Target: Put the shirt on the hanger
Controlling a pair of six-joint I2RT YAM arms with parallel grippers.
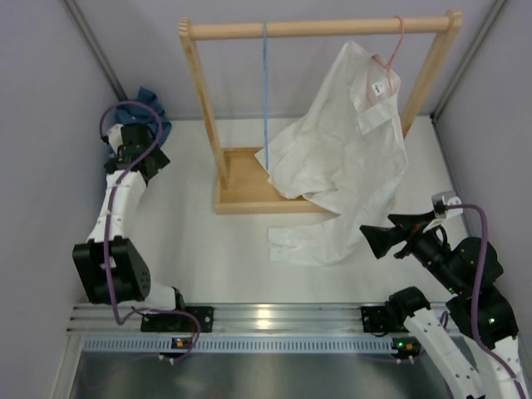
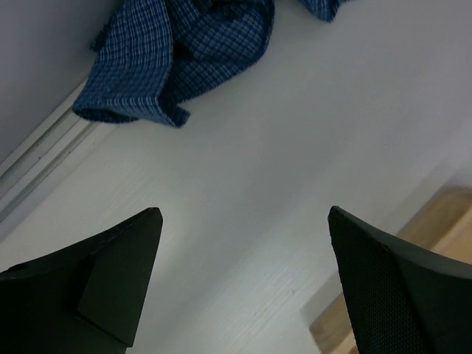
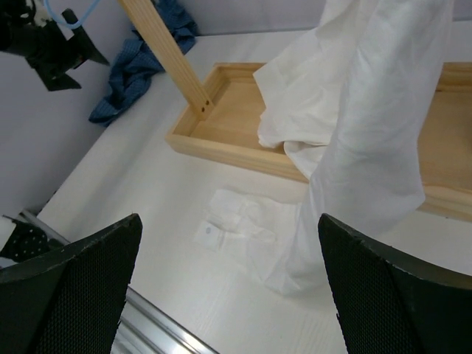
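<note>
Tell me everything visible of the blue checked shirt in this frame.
The shirt is dark blue fine-checked woven cloth, crumpled in a heap, with what looks like a sleeve cuff sticking out. It lies unhung on the white table in its far left corner. The open left gripper hovers close by, not touching it.

Shirt [image 1: 158,104] mostly hidden behind left arm [image 1: 122,202]; cropped by top edge in left wrist view. Hanger [image 1: 266,83] shape unreadable.

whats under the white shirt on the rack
The white shirt drapes over the rack's wooden base tray; the tray's left part shows, bare. Its right part is partly covered. One sleeve trails onto the table.
</note>
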